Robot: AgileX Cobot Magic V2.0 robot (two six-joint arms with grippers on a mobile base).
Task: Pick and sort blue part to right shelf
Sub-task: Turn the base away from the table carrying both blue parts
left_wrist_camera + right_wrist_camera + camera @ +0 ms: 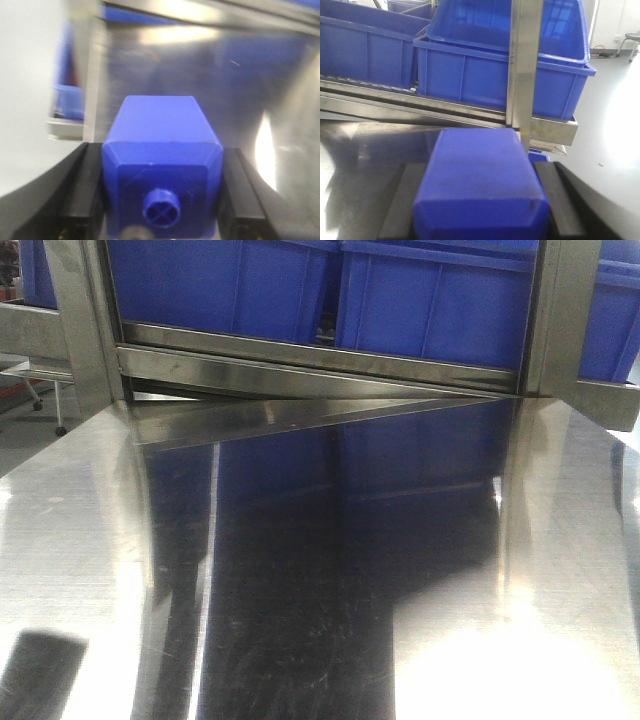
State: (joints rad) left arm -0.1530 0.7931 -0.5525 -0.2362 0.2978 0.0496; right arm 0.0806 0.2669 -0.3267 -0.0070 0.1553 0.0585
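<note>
Now, right gripper (pixel 479 172): pinching blue part (pixel 480 190).
Left gripper (pixel 160 150): pinching knobbed blue block (pixel 162 167).
Tip: stay level, rise over right shelf (pixel 445 107) bin (pixel 470 75) at twelve o'clock.

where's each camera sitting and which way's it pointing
Front view: low over the steel table, facing the shelf; no robot parts show.
Left wrist: behind left pincer, shut on knobbed blue block, table beyond.
Right wrist: behind right pincer, shut on blue block, facing the shelf.
Front and right wrist share the blue bins.
</note>
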